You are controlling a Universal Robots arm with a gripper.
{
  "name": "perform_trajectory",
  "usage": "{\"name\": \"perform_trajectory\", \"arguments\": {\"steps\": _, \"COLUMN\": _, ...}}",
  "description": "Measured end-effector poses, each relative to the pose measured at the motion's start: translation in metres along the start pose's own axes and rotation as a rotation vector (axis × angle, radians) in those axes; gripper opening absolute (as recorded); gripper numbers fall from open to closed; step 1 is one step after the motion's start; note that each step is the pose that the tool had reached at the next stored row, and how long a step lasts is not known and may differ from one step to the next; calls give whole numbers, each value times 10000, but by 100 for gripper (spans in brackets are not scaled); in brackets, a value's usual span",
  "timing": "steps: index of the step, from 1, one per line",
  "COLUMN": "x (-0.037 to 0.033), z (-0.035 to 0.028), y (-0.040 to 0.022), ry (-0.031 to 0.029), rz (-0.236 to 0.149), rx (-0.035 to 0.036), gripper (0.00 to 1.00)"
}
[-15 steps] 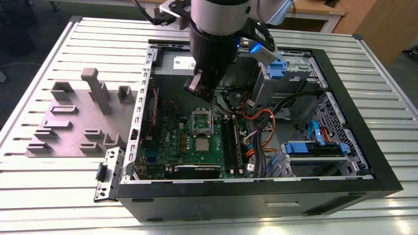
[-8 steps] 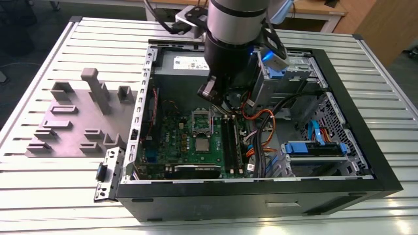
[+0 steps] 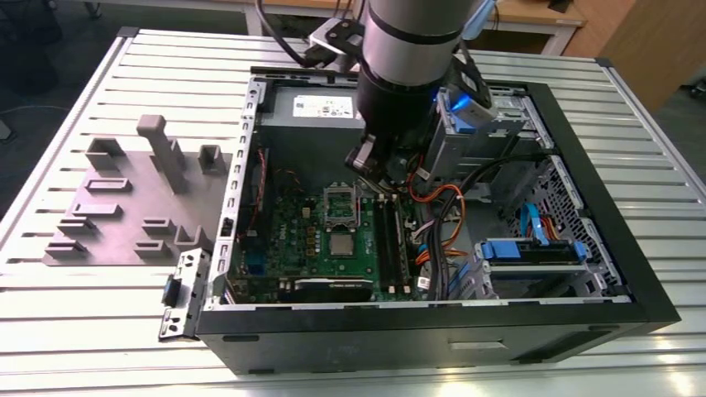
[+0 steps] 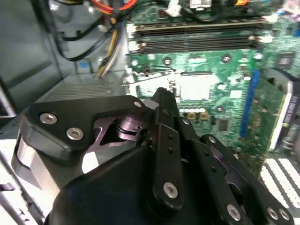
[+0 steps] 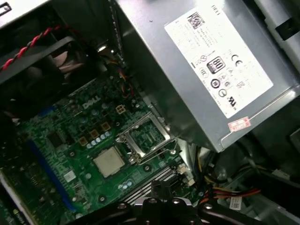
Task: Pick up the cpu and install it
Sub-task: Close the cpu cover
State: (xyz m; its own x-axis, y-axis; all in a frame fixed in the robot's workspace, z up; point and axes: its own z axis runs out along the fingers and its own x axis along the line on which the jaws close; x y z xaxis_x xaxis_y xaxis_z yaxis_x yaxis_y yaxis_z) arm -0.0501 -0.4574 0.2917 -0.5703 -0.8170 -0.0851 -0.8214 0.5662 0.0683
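Fixture: at the exterior view's left you see a grey holder block (image 3: pixel 132 207) on the slatted surface (image 3: pixel 66 331).
Case: your open computer case (image 3: pixel 441 331) lies centre, green motherboard (image 3: pixel 289 240) inside.
Cpu: the cpu (image 3: pixel 341 245) lies flat on the motherboard, just beside the open socket bracket (image 3: pixel 340 207).
Pincer: your pincer (image 3: pixel 381 178) hangs above the bracket, apart from the cpu; it is clenched, holding nothing.
Drives: blue-tabbed bays (image 3: pixel 530 252) sit at the right.

The arm (image 3: pixel 411 50) descends steeply from the far side, wrist pointed downward. The gripper (image 3: pixel 381 184) hangs low; its fingers are shut on nothing.
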Motion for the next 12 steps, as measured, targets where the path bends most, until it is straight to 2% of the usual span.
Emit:
{"name": "perform_trajectory", "arguments": {"steps": 1, "x": 0, "z": 3, "y": -1, "ry": -136, "rz": -1, "rx": -95, "gripper": 11}}
{"name": "perform_trajectory", "arguments": {"steps": 2, "x": -1, "z": 8, "y": -5, "ry": -236, "rz": -1, "rx": -165, "gripper": 11}}
{"name": "perform_trajectory", "arguments": {"steps": 3, "x": 2, "z": 21, "y": -10, "ry": -268, "rz": -2, "rx": -185, "gripper": 11}}
{"name": "perform_trajectory", "arguments": {"steps": 7, "x": 7, "z": 87, "y": -44, "ry": -266, "rz": -54, "rx": -193, "gripper": 11}}
{"name": "perform_trajectory", "arguments": {"steps": 12, "x": 9, "z": 140, "y": -51, "ry": -209, "rz": -771, "rx": -264, "gripper": 11}}
